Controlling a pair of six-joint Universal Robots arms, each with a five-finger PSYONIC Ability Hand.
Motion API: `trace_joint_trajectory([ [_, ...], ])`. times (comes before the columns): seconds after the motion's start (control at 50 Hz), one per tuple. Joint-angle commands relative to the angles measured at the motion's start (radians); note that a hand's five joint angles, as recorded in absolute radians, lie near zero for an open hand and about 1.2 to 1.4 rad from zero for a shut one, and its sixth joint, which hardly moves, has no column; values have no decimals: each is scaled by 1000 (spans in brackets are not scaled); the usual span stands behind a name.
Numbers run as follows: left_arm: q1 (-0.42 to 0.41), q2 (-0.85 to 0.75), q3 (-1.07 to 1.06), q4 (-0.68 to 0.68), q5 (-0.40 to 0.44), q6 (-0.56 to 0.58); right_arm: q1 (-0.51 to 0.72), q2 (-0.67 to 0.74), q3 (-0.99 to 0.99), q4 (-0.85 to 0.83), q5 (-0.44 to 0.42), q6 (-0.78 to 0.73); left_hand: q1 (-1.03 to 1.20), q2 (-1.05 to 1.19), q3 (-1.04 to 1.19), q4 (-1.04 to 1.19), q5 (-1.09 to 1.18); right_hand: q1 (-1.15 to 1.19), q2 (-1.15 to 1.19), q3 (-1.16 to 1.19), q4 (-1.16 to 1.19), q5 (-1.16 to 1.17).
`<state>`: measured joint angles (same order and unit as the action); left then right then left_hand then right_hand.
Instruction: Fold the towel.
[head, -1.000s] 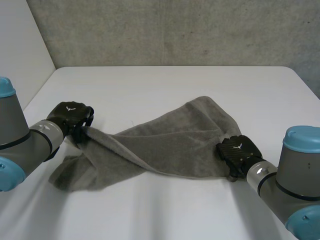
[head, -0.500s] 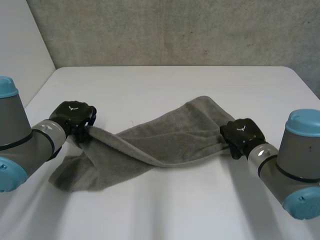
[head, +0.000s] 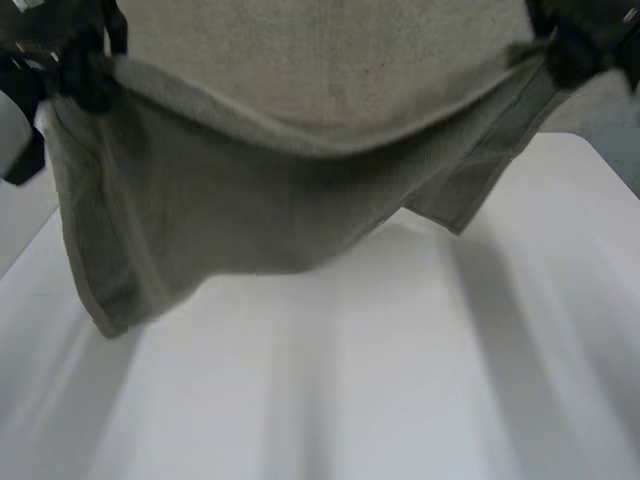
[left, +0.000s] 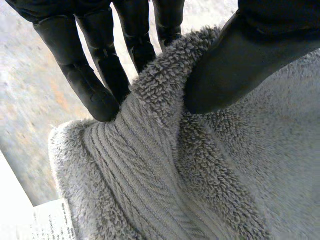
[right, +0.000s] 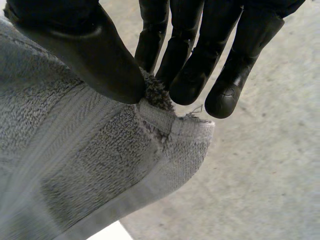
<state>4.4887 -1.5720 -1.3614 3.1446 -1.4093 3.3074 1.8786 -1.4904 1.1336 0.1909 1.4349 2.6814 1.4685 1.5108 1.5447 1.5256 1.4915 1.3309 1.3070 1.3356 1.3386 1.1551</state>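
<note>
hanging across the upper half of the head view, the grey towel is stretched between the two hands and held above the white table. the left hand sits in the upper left corner of the frame and grips one top corner of the cloth. the right hand sits in the upper right corner and grips the other top corner. the top edge sags in a shallow curve between them, lowest near the middle of the frame. below the left hand the cloth falls in a broad sheet, and its lowest corner reaches the lower left part of the frame. below the right hand a narrower strip hangs to a corner right of centre. whether the lowest corner touches the table i cannot tell.

in the left wrist view the thumb presses onto the looped pile of the towel while the straight fingers lie behind its rolled edge, so the corner is pinched between them. a white label sticks out from the hem beyond the fingertips. in the right wrist view the thumb and fingers pinch a small tuft at the very corner of the towel, next to the ribbed band. the rest of that corner droops under the fingertips, with a grey concrete surface behind it.
</note>
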Motion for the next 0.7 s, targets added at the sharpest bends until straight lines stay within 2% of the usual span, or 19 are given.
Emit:
trace_joint_trajectory([
  [0.02, 7, -57, 45, -27, 0, 4, -24, 96, -139, 155, -7, -35, -72, -115, -148, -129, -270, 65, 89, 61, 58, 67],
  [0.12, 10, -191, 68, -38, -2, 26, -13, 211, -173, 203, 2, -126, -72, -115, -148, -129, -270, 65, 89, 61, 58, 67],
  [0.16, 3, -300, 109, -40, -10, 79, -4, 295, -196, 206, 10, -170, -72, -115, -148, -129, -270, 65, 89, 61, 58, 67],
  [0.28, -10, -477, 231, -32, -57, 181, 24, 432, -281, 191, 38, -189, -72, -115, -148, -129, -270, 65, 89, 61, 58, 67],
  [0.32, -17, -574, 341, -8, -77, 236, 37, 524, -371, 121, 59, -189, -72, -115, -148, -129, -270, 65, 89, 61, 58, 67],
  [0.38, -20, -611, 401, 31, -82, 248, 40, 558, -407, 45, 68, -181, -72, -115, -148, -129, -270, 65, 89, 61, 58, 67],
  [0.42, -29, -641, 482, 157, -83, 233, 42, 584, -440, -174, 97, -190, -72, -115, -148, -129, -270, 65, 89, 61, 58, 67],
  [0.44, -29, -642, 482, 158, -83, 233, 42, 584, -440, -176, 98, -190, -72, -115, -148, -129, -270, 65, 89, 61, 58, 67],
  [0.48, -31, -635, 524, 315, -88, 184, 43, 579, -428, -392, 123, -193, -72, -115, -148, -129, -270, 65, 89, 61, 58, 67],
  [0.5, -31, -635, 524, 316, -88, 184, 43, 579, -428, -393, 124, -193, -72, -115, -148, -129, -270, 65, 89, 61, 58, 67],
  [0.52, -31, -625, 534, 375, -89, 144, 43, 573, -423, -472, 127, -193, -72, -115, -148, -129, -270, 65, 89, 61, 58, 67],
  [0.54, -31, -625, 535, 376, -89, 144, 43, 573, -423, -473, 127, -193, -72, -115, -148, -129, -270, 65, 89, 61, 58, 67],
  [0.56, -31, -606, 541, 412, -89, 102, 45, 562, -413, -513, 121, -192, -72, -115, -148, -129, -270, 65, 89, 61, 58, 67],
  [0.64, -28, -570, 530, 410, -79, -4, 47, 523, -371, -518, 107, -187, -72, -115, -148, -129, -270, 65, 89, 61, 58, 67],
  [0.7, -26, -563, 512, 399, -76, -20, 47, 515, -341, -513, 96, -189, -72, -115, -148, -129, -270, 65, 89, 61, 58, 67],
])
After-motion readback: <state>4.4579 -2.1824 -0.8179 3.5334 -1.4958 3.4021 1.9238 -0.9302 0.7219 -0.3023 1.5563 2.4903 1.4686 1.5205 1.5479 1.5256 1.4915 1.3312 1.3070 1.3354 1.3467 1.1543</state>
